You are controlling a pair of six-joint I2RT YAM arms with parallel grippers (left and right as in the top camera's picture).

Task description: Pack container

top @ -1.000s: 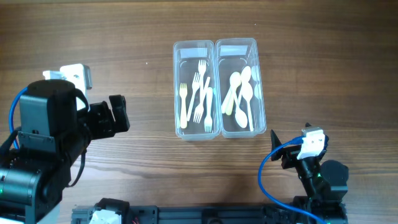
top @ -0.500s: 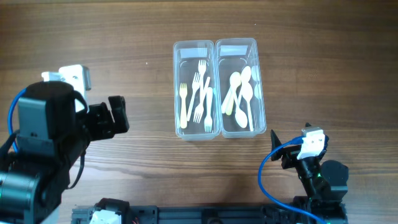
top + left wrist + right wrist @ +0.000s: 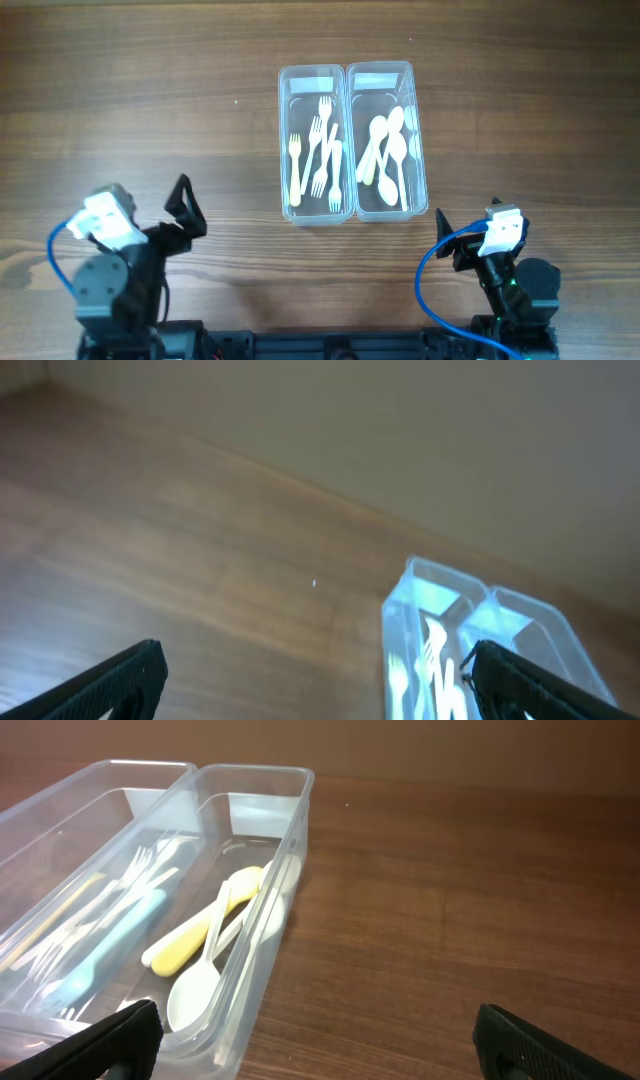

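Observation:
Two clear plastic containers stand side by side at the table's middle. The left container (image 3: 284, 140) holds several pale forks (image 3: 318, 150). The right container (image 3: 420, 140) holds several pale spoons (image 3: 388, 150). My left gripper (image 3: 184, 204) is open and empty, at the front left, well apart from the containers. In the left wrist view (image 3: 315, 685) its fingers frame the fork container (image 3: 425, 585). My right gripper (image 3: 446, 238) is open and empty, just in front of the spoon container. The right wrist view (image 3: 320, 1045) shows the spoon container (image 3: 285, 840), the spoons (image 3: 205, 935) and the fork container (image 3: 60, 810).
Both arms sit at the table's front edge, each with a blue cable (image 3: 430, 275). Bare wooden tabletop (image 3: 520, 120) lies around the containers.
My left arm has pulled back and folded down toward the front edge; its gripper stays open. The right arm and the containers have not moved.

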